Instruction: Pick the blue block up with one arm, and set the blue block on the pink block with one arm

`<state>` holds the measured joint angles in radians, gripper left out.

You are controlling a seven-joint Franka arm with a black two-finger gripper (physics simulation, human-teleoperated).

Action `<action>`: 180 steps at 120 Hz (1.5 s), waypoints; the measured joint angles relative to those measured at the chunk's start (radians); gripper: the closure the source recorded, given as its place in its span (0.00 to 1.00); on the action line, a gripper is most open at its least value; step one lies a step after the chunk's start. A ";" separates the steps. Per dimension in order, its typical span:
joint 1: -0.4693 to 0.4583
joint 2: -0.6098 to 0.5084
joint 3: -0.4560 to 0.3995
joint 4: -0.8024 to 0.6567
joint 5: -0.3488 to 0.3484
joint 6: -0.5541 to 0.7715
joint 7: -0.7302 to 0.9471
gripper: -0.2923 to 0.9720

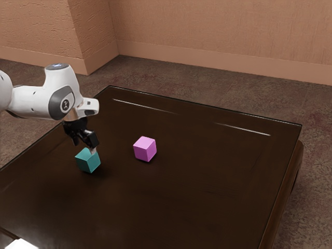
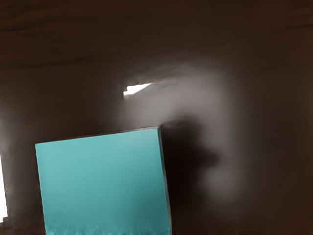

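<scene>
the white arm (image 1: 39,99) comes in from the exterior view's left and bends down over the near-left part of the dark brown surface (image 1: 207,171). its black end effector (image 1: 89,147) hangs directly over the teal-blue block (image 1: 87,161), its lower tip at or just above the block's top face; the exterior view does not let me tell whether it touches. i cannot tell whether the end effector is apart or together.

the teal-blue block sits flat on the surface, one corner turned toward the camera. the pink block (image 1: 144,149) also sits flat on the surface, toward the exterior view's right of the teal-blue block and a little farther back, clearly apart from it.

in the wrist view the teal-blue block (image 2: 102,181) lies just under the hand, its top face slightly rotated. a dark shadow (image 2: 188,156) falls on the surface (image 2: 254,54) beside the block, and a small bright glint (image 2: 136,89) shows on the glossy wood beyond it.
</scene>
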<state>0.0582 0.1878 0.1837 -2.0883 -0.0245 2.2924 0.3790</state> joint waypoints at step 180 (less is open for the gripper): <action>0.002 0.183 0.031 0.081 -0.059 0.068 0.070 0.23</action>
<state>0.0598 0.3704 0.2147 -2.0071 -0.0839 2.3605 0.4486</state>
